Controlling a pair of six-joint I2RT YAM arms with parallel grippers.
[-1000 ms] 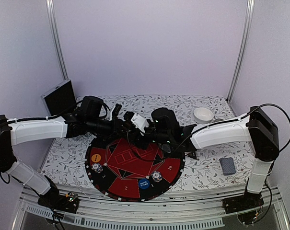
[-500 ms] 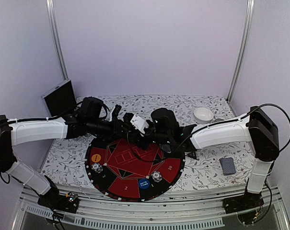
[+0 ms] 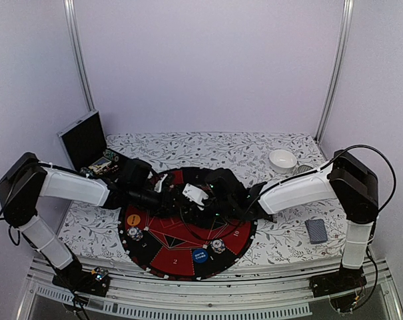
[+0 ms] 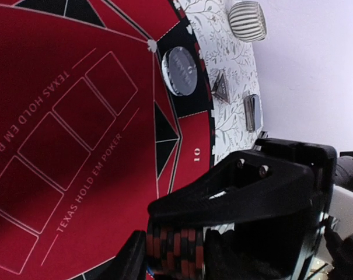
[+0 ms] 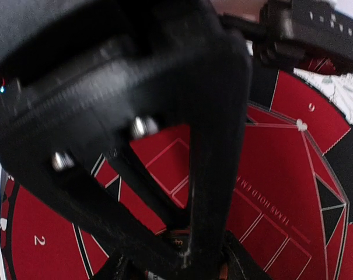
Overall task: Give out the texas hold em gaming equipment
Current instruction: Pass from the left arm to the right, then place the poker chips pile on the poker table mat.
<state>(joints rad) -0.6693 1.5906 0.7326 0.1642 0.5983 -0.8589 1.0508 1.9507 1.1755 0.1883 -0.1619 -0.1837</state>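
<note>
The right gripper [image 5: 179, 248] has its two black fingers slanting together into a narrow V, and their tips pinch a short stack of poker chips [image 4: 173, 254] from both sides. The stack lies on its side above the middle of the mat, its edges banded red and black like a striped roll. The left gripper [image 4: 146, 233] brackets the same stack. One matte black finger with two bright screws lies along it and the other shows only at the frame's lower edge, so whether these jaws press the chips or stand just off them cannot be told.

Below them lies the round game mat [image 3: 168, 230], a flat red felt field with thin white card outlines and lettering, ringed by black wedges and a dotted rim. On it rest an orange button [image 3: 133, 218], a blue button [image 3: 200, 255] and two small chip piles [image 3: 134, 233] [image 3: 218, 245] — all well apart from the grippers.

Off the mat, on the floral-printed table [image 3: 281, 240], lie the small black-red triangle marker [image 4: 219, 88] and the grey-blue deck of cards [image 3: 316, 231]. Farther back stand a ribbed grey cup [image 4: 247, 20] and a white bowl [image 3: 282, 160].

Both arms stretch low and inward over the mat — white forearms nearly level, wrists meeting head-on at its centre.
</note>
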